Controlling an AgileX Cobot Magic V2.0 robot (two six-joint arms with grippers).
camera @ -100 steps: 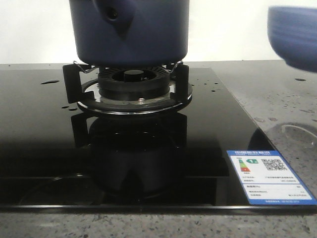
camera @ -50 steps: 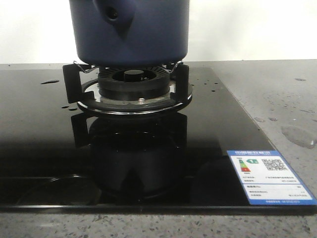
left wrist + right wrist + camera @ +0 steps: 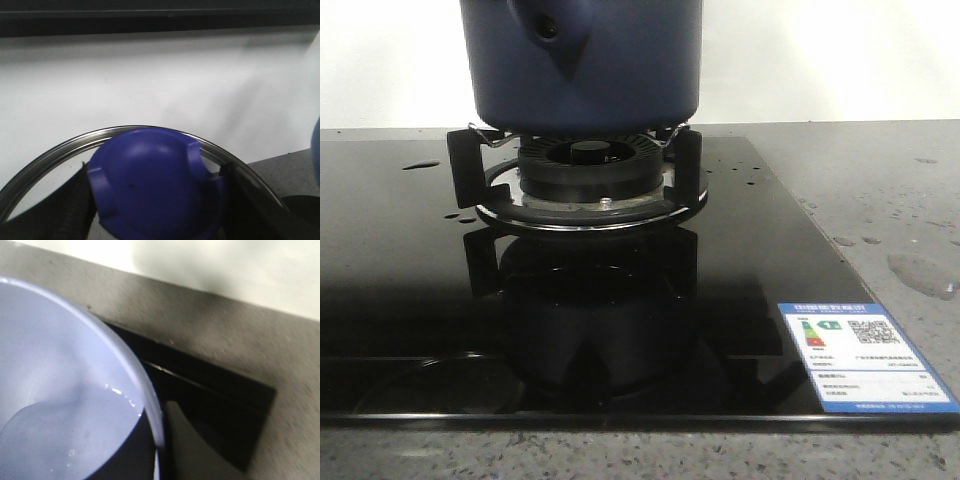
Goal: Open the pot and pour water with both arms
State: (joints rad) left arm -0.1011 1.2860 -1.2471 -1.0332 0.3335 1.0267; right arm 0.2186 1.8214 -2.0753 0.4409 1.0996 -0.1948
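The dark navy pot (image 3: 620, 70) stands on the gas burner (image 3: 585, 165), its handle stub (image 3: 555, 30) facing me and its top cut off by the frame. Neither gripper shows in the front view. In the left wrist view, my left gripper (image 3: 155, 200) is shut on the blue knob (image 3: 150, 175) of a glass lid with a metal rim (image 3: 60, 147), held up in front of the white wall. My right gripper (image 3: 159, 445) is shut on the rim of a pale blue bowl (image 3: 55, 350), one finger inside and one outside. Water (image 3: 75, 440) lies in the bowl.
The burner sits on a black glass hob (image 3: 400, 260) with a blue energy label (image 3: 860, 355) at its front right. Grey stone counter (image 3: 900, 200) lies to the right, with drops and a small puddle (image 3: 920, 272). A white wall is behind.
Earlier the blue bowl showed at the top right of the front view. It has since left that view. The pot has not moved.
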